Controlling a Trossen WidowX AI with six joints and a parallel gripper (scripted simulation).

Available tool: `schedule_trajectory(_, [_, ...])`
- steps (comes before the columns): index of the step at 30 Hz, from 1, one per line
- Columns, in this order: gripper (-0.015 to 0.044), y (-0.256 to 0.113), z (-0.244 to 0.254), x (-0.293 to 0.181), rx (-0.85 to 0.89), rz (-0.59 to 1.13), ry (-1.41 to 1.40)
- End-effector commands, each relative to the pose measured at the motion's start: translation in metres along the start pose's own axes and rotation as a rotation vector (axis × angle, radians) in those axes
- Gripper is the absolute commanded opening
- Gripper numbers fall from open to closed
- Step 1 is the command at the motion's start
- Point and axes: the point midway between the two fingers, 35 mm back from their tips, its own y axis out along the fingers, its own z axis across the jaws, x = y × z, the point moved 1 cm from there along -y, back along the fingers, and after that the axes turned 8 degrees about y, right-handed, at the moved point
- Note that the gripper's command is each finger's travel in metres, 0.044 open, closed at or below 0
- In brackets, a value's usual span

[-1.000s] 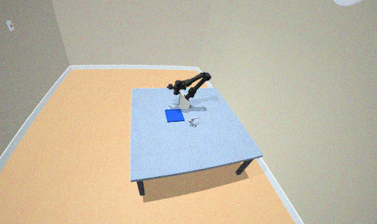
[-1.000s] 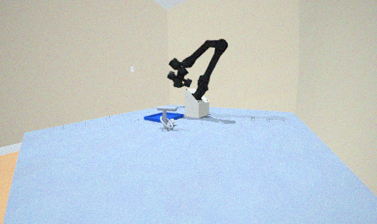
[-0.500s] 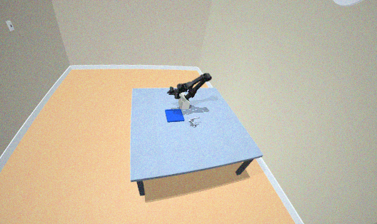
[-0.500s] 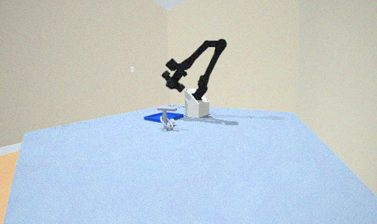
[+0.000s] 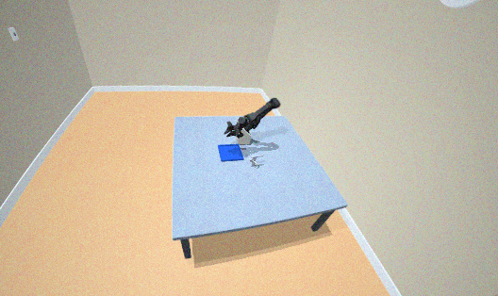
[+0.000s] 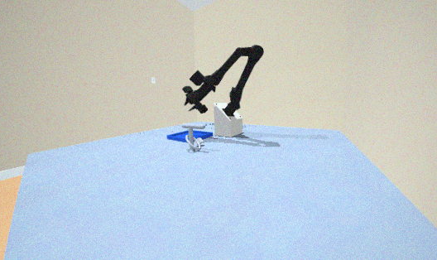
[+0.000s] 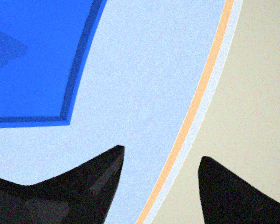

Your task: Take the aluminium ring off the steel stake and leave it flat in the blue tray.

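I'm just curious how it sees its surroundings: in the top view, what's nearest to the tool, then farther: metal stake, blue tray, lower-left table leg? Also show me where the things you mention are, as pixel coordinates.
From the tool [image 5: 226, 128] [image 6: 188, 107] [image 7: 163, 159]:
1. Blue tray [image 5: 230, 157] [image 6: 180, 136] [image 7: 36, 90], just below.
2. Metal stake [image 5: 255, 157] [image 6: 190, 134], lower right.
3. Table leg [image 5: 186, 248], lower left.

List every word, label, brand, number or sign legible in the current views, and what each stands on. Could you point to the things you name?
None can be read: no lettering or numbers show on the arm, its pale base [image 5: 244, 139] [image 6: 228, 125], the blue tray [image 5: 230, 153] [image 6: 180, 136] [image 7: 36, 80] or the stake [image 5: 255, 162] [image 6: 190, 134]. Any smaller markings would be too blurred to tell.
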Motion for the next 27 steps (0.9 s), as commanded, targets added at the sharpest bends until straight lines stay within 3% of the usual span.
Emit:
schedule_trajectory(1, [0.02, 0.0, 0.017, 0.023, 0.055, -0.106, 0.065])
schedule_trajectory(15, [0.02, -0.017, 0.082, 0.089, 0.352, -0.373, 0.25])
schedule_trajectory(27, [0.02, -0.047, 0.145, 0.119, 0.704, -0.447, 0.361])
